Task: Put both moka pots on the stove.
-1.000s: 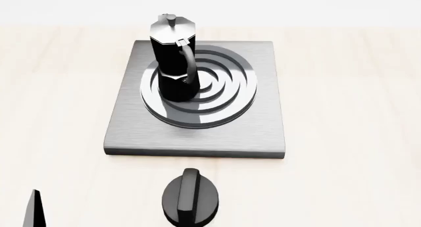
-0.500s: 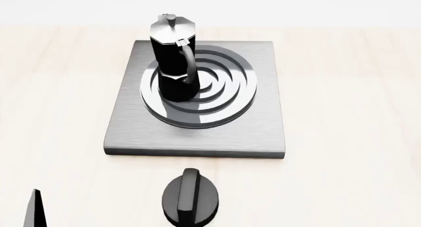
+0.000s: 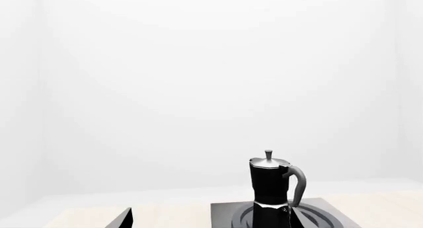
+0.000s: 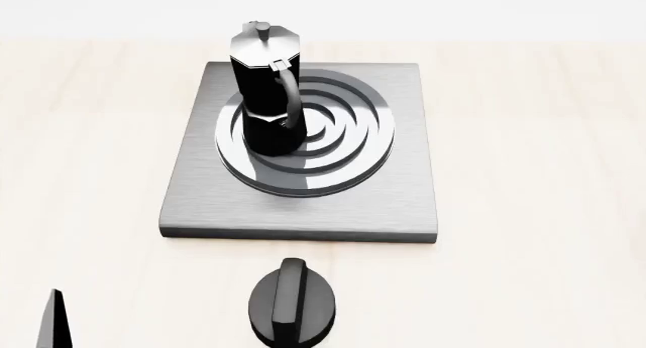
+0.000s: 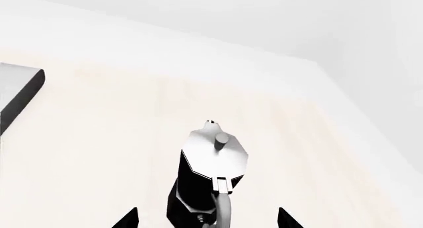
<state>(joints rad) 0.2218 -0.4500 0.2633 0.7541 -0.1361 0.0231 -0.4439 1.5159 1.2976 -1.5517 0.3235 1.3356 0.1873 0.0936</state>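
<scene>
One moka pot (image 4: 265,87) stands upright on the left part of the burner rings of the stove (image 4: 302,204). It also shows in the left wrist view (image 3: 270,188), beyond my open, empty left gripper (image 3: 211,223). One tip of that gripper shows low at the left of the head view (image 4: 53,321). The second moka pot (image 5: 210,181) stands on the wooden table, outside the head view. My right gripper (image 5: 206,220) is open, one fingertip (image 5: 129,219) on each side of this pot, handle toward the camera. I see no contact.
A squat round black knob (image 4: 293,302) sits on the table in front of the stove. A corner of the stove (image 5: 20,91) shows in the right wrist view, apart from the second pot. The light wooden table (image 4: 535,174) extends around the stove.
</scene>
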